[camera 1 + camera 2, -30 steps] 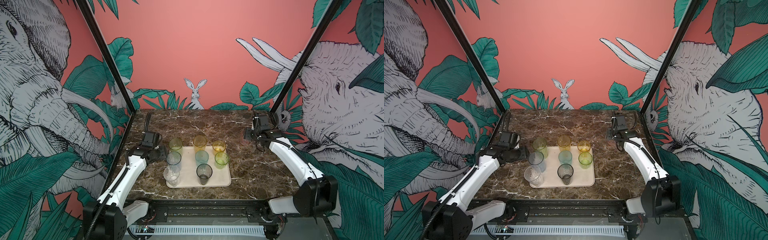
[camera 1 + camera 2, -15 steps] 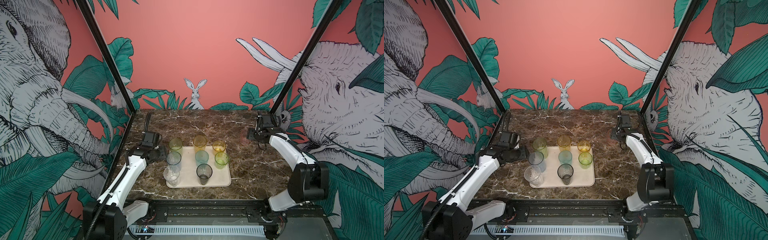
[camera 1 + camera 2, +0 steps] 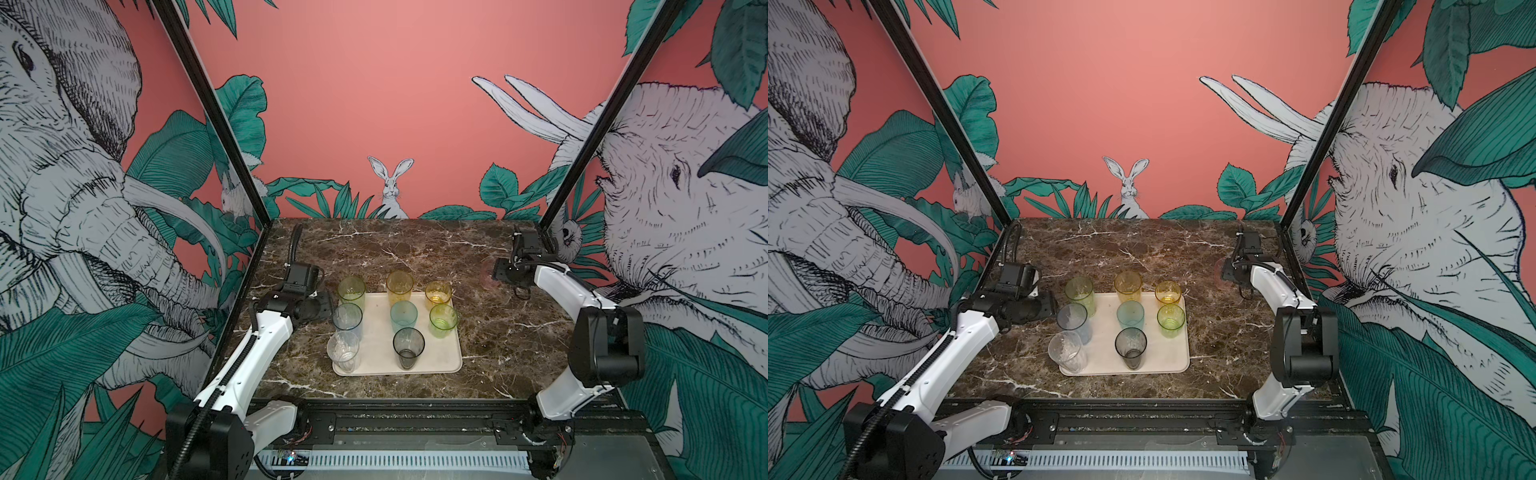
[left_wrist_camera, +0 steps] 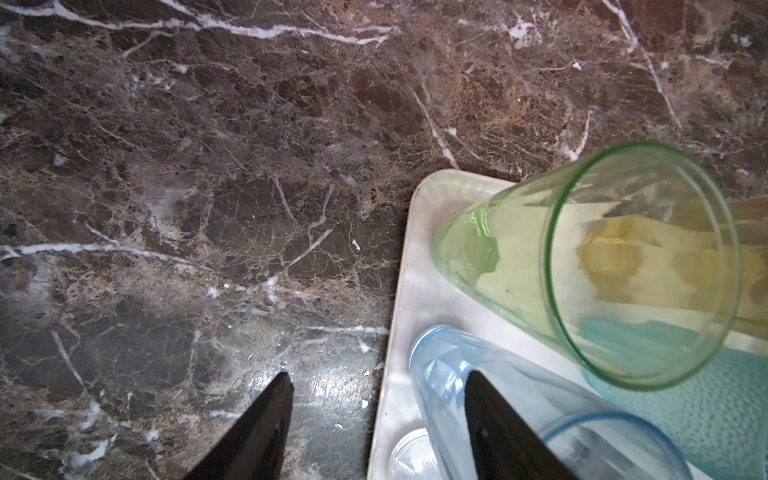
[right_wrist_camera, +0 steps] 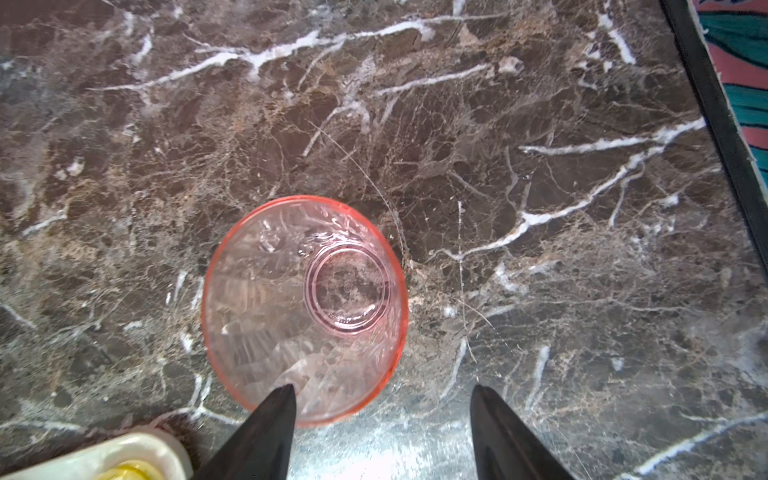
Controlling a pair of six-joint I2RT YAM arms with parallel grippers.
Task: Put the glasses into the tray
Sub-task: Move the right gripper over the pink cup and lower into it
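**Tray.** The tray (image 3: 442, 357) lies flat on the table (image 3: 511, 332), near the front centre in both top views. Eight glasses stand upright on it in three columns.

- Left column, far to near: yellow-green glass (image 3: 351, 291), pale blue glass (image 3: 347, 320), clear glass (image 3: 343, 351).
- Middle column, far to near: tall amber glass (image 3: 400, 286), teal glass (image 3: 403, 316), grey glass (image 3: 409, 347).
- Right column, far to near: short amber glass (image 3: 438, 294), short green glass (image 3: 443, 320).

**Ninth glass.** The pink glass (image 3: 488, 274) stands upright on the table, off the tray. It is beyond the far right corner of the tray and apart from it.

**Right pincer.** The right pincer (image 5: 386, 428) has its jaws apart and grips nothing. It sits just beside the pink glass (image 5: 303, 307). In the right wrist view, one finger tip overlaps the rim of the glass. Whether it touches the glass cannot be told.

**Left pincer.** The left pincer (image 4: 378, 428) has its jaws apart and grips nothing. It sits at the left rim of the tray (image 4: 409, 270). One finger is over bare table. The other is in front of the pale blue glass (image 4: 440, 374), and the tray rim runs between the two. Whether this finger touches the glass cannot be told.
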